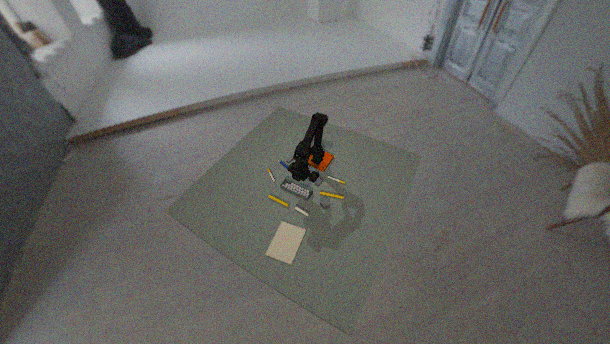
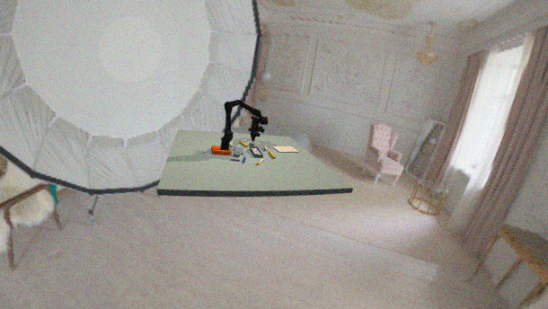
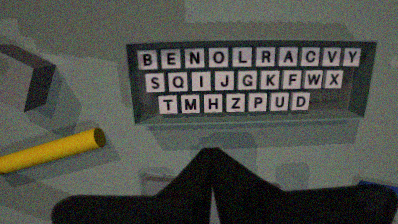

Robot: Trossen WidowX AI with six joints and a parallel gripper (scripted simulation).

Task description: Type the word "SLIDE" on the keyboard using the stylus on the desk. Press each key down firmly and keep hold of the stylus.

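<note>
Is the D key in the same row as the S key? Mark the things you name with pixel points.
No, the wrist view shows the D key [image 3: 300, 102] ending the bottom row, after U, while the S key [image 3: 155, 82] starts the middle row.

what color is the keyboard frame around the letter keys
Dark grey-green keyboard frame, clearest in the wrist view.
</note>
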